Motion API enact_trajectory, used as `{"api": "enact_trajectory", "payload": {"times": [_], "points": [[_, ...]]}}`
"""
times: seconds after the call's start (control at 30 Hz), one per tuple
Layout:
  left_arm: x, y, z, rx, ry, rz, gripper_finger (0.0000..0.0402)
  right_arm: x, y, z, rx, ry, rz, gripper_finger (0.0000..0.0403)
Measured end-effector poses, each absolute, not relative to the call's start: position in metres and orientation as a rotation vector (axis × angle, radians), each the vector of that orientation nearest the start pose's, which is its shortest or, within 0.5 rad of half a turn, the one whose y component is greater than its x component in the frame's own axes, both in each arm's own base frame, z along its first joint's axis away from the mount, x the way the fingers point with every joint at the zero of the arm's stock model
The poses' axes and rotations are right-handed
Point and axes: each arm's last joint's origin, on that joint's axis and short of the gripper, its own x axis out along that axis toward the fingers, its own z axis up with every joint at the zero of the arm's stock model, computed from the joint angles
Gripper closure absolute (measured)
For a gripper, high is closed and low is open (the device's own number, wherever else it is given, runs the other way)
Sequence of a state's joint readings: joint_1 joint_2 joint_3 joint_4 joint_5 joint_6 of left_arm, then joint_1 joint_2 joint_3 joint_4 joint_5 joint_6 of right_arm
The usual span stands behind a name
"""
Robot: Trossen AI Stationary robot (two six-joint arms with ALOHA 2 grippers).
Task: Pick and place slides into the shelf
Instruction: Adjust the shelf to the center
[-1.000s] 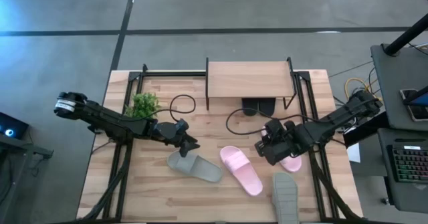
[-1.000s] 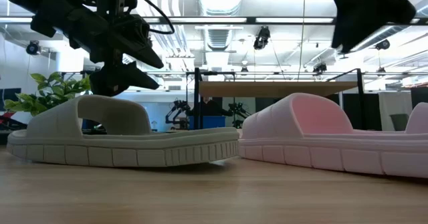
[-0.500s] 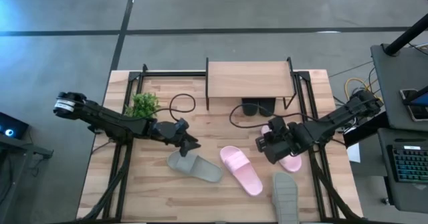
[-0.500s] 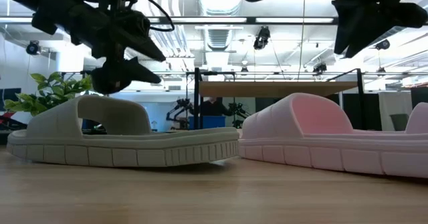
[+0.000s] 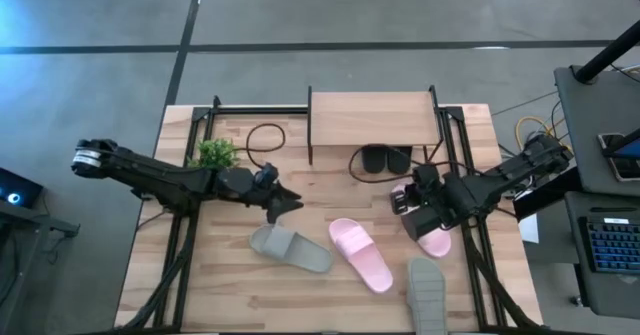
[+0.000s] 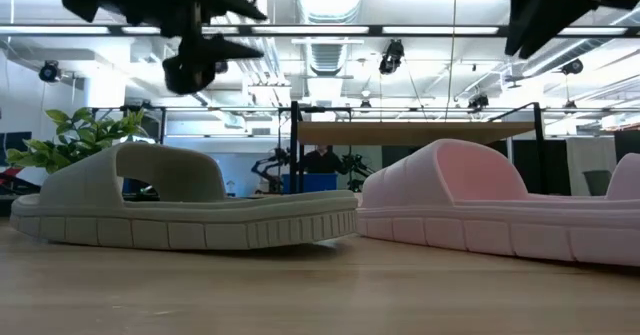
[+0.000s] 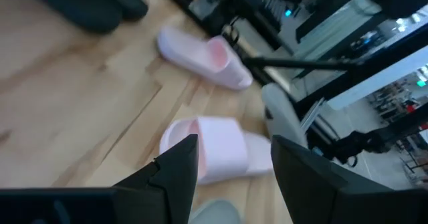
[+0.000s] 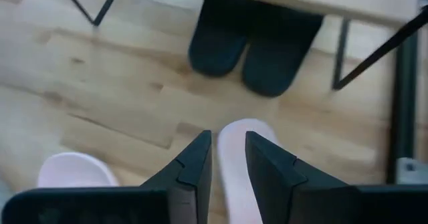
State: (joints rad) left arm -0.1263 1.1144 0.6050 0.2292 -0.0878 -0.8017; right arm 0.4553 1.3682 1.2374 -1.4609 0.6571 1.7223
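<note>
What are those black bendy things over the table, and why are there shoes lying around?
They are two robot arms, each ending in a two-fingered pincer. One picture looks straight down from above, one sits level with the table top, and two come from cameras on the arms' wrists.

The left pincer hangs open above a grey slide, holding nothing. The right pincer hangs over a pink slide, also holding nothing. Another pink slide lies in the middle, and a second grey slide near the table's front edge. Two black slides already sit under the little wooden shelf. A small green plant stands nearby. The robot's job is tidying the slides into that shelf.
</note>
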Motion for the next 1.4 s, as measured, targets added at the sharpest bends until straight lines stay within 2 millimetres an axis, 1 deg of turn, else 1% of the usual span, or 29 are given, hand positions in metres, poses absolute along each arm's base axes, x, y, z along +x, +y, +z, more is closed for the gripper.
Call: {"api": "enact_trajectory", "payload": {"times": [0.13,0.23,0.33,0.43,0.53,0.7,0.93,1.07,1.2,1.27,1.4], "points": [[0.234,-0.026,0.260,-0.742,0.225,0.063,0.0228,0.196,0.075,0.310,0.585,0.768,-1.148,0.0329],[0.232,-0.026,0.265,-0.742,0.202,0.067,0.0228,0.196,0.070,0.315,0.602,0.768,-1.155,0.0339],[0.231,-0.025,0.266,-0.742,0.194,0.069,0.0228,0.196,0.059,0.323,0.612,0.786,-1.152,0.0358],[0.232,-0.025,0.265,-0.741,0.197,0.070,0.0228,0.195,0.044,0.330,0.586,0.771,-1.168,0.0387],[0.233,-0.026,0.262,-0.739,0.212,0.076,0.0228,0.190,0.024,0.336,0.574,0.739,-1.214,0.0393],[0.235,-0.026,0.260,-0.741,0.220,0.080,0.0228,0.178,-0.019,0.343,0.598,0.716,-1.360,0.0394],[0.235,-0.026,0.259,-0.742,0.225,0.078,0.0228,0.160,-0.078,0.344,0.565,0.787,-1.584,0.0394],[0.235,-0.026,0.258,-0.742,0.232,0.080,0.0228,0.147,-0.105,0.342,0.591,0.840,-1.702,0.0394],[0.234,-0.026,0.255,-0.737,0.264,0.093,0.0228,0.138,-0.129,0.333,0.663,0.994,-1.694,0.0394],[0.233,-0.026,0.252,-0.733,0.286,0.102,0.0228,0.137,-0.138,0.329,0.666,1.053,-1.694,0.0394],[0.233,-0.026,0.249,-0.729,0.294,0.107,0.0228,0.135,-0.157,0.322,0.669,1.084,-1.724,0.0394]]}}
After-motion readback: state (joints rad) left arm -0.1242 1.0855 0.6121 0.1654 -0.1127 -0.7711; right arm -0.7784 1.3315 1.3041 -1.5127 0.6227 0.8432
